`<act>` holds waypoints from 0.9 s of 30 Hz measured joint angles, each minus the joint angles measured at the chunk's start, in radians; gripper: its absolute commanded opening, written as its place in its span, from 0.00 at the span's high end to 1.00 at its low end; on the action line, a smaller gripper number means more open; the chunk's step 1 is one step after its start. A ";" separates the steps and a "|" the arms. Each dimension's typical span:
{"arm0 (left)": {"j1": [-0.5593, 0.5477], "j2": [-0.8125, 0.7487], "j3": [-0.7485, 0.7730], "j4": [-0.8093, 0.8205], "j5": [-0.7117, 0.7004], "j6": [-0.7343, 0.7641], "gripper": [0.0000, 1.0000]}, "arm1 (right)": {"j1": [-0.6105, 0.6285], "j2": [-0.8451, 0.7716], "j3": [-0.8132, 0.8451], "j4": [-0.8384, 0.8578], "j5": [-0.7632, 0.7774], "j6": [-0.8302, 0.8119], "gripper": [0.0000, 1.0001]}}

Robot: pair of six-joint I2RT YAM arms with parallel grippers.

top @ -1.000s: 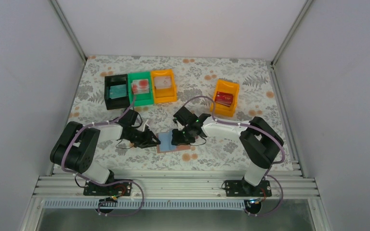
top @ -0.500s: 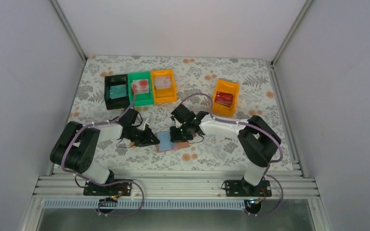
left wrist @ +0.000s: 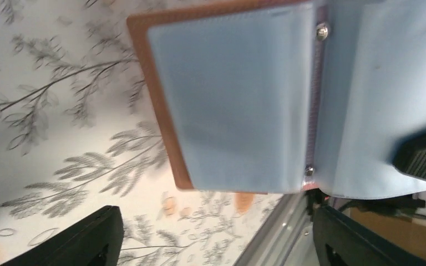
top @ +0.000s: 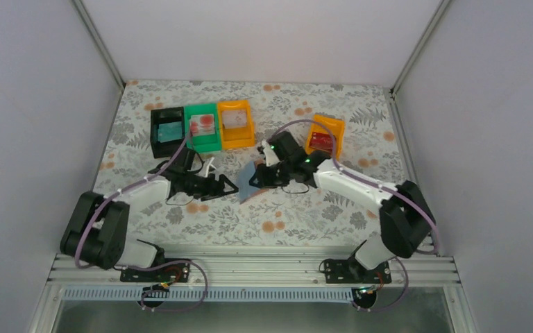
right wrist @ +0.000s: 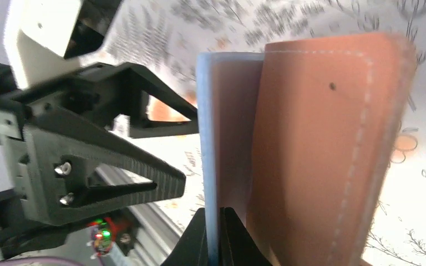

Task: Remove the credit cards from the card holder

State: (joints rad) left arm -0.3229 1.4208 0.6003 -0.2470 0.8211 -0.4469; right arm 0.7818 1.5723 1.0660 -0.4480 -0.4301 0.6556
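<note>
Card holder [top: 251,183]: held clear of table, open, between the two arms. Pale blue sleeve pages clamped in right gripper [right wrist: 217,235], jaws pinched together on them. Left gripper [top: 226,186] spread wide, empty, just left of it and nearer the free cover; spine roughly along that reach. Count: one holder; four credit cards [top: 323,142], one per bin [top: 334,125]; four bins.
</note>
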 measured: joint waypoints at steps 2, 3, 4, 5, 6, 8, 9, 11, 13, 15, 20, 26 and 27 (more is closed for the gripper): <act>0.001 -0.054 0.011 -0.006 0.017 0.017 0.01 | -0.024 -0.056 0.000 0.005 -0.027 -0.021 0.96; 0.001 -0.083 0.018 -0.012 0.028 0.023 0.00 | -0.037 -0.087 0.000 0.007 -0.045 -0.033 0.96; 0.001 -0.114 0.025 -0.016 0.038 0.028 0.00 | -0.047 -0.114 0.000 0.011 -0.063 -0.042 0.96; 0.001 -0.141 0.033 -0.017 0.051 0.033 0.00 | -0.054 -0.137 0.000 0.015 -0.080 -0.053 0.96; 0.001 -0.166 0.041 -0.017 0.066 0.038 0.00 | -0.060 -0.159 0.000 0.018 -0.099 -0.063 0.96; 0.001 -0.208 0.056 -0.013 0.101 0.040 0.00 | -0.072 -0.202 0.001 0.024 -0.135 -0.087 0.96; 0.001 -0.221 0.061 -0.011 0.115 0.040 0.00 | -0.075 -0.219 0.003 0.026 -0.152 -0.101 0.96; 0.001 -0.247 0.073 -0.006 0.148 0.043 0.00 | -0.082 -0.248 0.005 0.026 -0.184 -0.125 0.96; 0.001 -0.266 0.087 -0.003 0.183 0.048 0.00 | -0.092 -0.281 0.012 0.026 -0.219 -0.151 0.96; 0.001 -0.277 0.116 -0.001 0.227 0.057 0.02 | -0.097 -0.308 0.024 0.028 -0.254 -0.174 0.96; -0.001 -0.277 0.299 -0.038 0.333 0.128 0.46 | -0.100 -0.358 0.081 0.037 -0.332 -0.228 0.96; -0.035 -0.302 0.397 -0.050 0.428 0.179 0.79 | -0.102 -0.389 0.116 0.050 -0.378 -0.258 0.96; -0.038 -0.306 0.404 -0.056 0.437 0.183 0.89 | -0.102 -0.394 0.117 0.051 -0.383 -0.261 0.96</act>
State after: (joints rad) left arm -0.3611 1.1145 1.0042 -0.3031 1.2579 -0.2638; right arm 0.6800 1.1786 1.1835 -0.3973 -0.8131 0.3950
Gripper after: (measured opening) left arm 0.332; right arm 0.045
